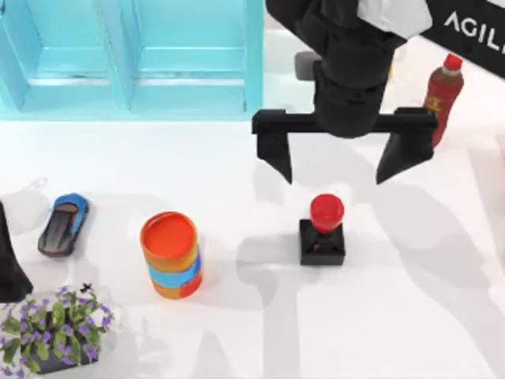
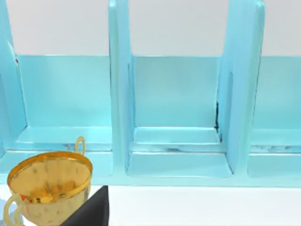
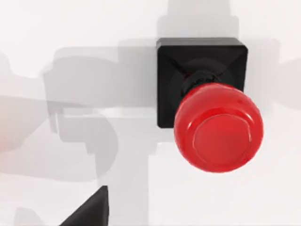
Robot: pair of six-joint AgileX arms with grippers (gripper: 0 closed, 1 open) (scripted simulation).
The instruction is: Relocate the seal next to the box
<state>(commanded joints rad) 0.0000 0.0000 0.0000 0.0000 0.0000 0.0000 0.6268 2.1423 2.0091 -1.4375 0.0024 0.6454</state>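
seal (image 1: pixel 323 229) upright on the white tabletop (image 1: pixel 237 166), right of centre, black square base, glossy red knob, nothing touching it. white letters "agil" readable on the right arm (image 1: pixel 473 28), cut off at the top right edge. right gripper (image 1: pixel 341 164) hangs above the seal toward the far edge, pointing down, fingers (image 1: pixel 276 154) spread wide, holding nothing. blue box (image 1: pixel 134 55) at the far left corner. left arm (image 1: pixel 9 264) parked at the left edge, fingers can't tell. red-capped bottle (image 1: pixel 442 91) near the far right.
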